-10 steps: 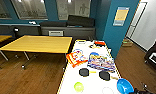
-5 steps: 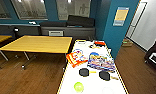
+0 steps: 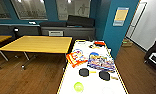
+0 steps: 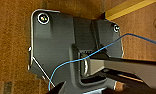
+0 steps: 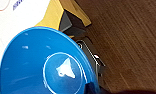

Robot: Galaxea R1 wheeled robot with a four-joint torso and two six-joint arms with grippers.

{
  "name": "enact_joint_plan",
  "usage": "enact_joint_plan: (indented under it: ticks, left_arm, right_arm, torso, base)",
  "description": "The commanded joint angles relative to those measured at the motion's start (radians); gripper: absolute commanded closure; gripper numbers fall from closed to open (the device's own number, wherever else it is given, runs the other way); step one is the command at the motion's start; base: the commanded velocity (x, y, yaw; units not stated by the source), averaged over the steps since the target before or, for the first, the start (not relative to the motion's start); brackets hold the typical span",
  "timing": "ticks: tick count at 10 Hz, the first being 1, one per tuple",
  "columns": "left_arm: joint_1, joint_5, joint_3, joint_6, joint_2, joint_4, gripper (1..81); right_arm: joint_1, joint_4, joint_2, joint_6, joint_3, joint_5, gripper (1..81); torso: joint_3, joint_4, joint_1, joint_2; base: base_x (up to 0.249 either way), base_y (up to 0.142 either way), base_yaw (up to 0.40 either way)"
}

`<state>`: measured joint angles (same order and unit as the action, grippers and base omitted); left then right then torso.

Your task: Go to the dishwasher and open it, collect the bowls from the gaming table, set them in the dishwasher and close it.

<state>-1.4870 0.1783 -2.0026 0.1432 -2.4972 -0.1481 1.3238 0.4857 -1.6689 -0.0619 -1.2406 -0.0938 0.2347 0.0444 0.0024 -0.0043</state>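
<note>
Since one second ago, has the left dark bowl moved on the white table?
No. The left dark bowl stays just below the orange game box, beside the other dark bowl; any slight shift is the camera's.

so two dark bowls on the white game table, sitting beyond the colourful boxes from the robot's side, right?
Not quite. The head view shows both dark bowls on the white game table, but nearer the robot than the colourful boxes, not beyond them.

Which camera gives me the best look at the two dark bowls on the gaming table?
The head view: both dark bowls sit side by side on the white gaming table. The wrist views give no clear sight of them, mostly floor.
</note>
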Motion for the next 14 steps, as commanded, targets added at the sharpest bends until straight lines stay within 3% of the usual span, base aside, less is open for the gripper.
enact_joint_plan:
  ticks: [1,3,6,8,9,11,12,13,14]
  left_arm:
    - [0.038,0.006,0.33,0.029,0.339,0.004,1.0]
    - [0.107,0.036,0.51,0.137,0.514,0.001,1.0]
    - [0.247,0.079,0.726,0.266,0.736,0.002,1.0]
    - [0.383,0.07,0.765,0.415,0.782,-0.01,1.0]
    - [0.461,0.049,0.795,0.437,0.797,-0.011,1.0]
    - [0.628,-0.042,0.864,0.441,0.814,0.004,1.0]
    - [0.716,-0.133,0.878,0.502,0.798,0.012,1.0]
    - [0.792,-0.192,0.875,0.538,0.774,0.012,1.0]
    - [0.862,-0.263,0.874,0.555,0.744,0.016,1.0]
  right_arm:
    - [0.226,-0.082,-0.063,0.086,-0.037,-0.254,81.1]
    - [0.246,-0.101,-0.147,0.085,-0.074,-0.268,81.1]
    - [0.251,-0.099,-0.211,0.109,-0.085,-0.27,81.1]
    - [0.246,-0.101,-0.248,0.111,-0.083,-0.268,81.1]
    - [0.246,-0.105,-0.26,0.117,-0.086,-0.268,81.1]
    - [0.246,-0.107,-0.269,0.12,-0.088,-0.268,81.1]
    - [0.246,-0.105,-0.268,0.119,-0.088,-0.268,81.1]
    - [0.245,-0.105,-0.266,0.12,-0.088,-0.268,81.1]
    - [0.245,-0.105,-0.265,0.12,-0.088,-0.268,81.1]
  torso:
    - [0.0,0.0,0.0,0.0]
    - [0.0,0.0,0.0,0.0]
    - [0.0,0.0,0.0,0.0]
    - [0.0,0.0,0.0,0.0]
    - [0.0,0.0,0.0,0.0]
    - [0.0,0.0,0.0,0.0]
    - [0.0,0.0,0.0,0.0]
    - [0.0,0.0,0.0,0.0]
    - [0.0,0.0,0.0,0.0]
  base:
    - [0.0,0.0,0.0]
    - [0.0,0.0,0.0]
    - [0.0,0.0,0.0]
    - [0.0,0.0,0.0]
    - [0.0,0.0,0.0]
    - [0.0,0.0,0.0]
    - [0.0,0.0,0.0]
    - [0.0,0.0,0.0]
    - [0.0,0.0,0.0]
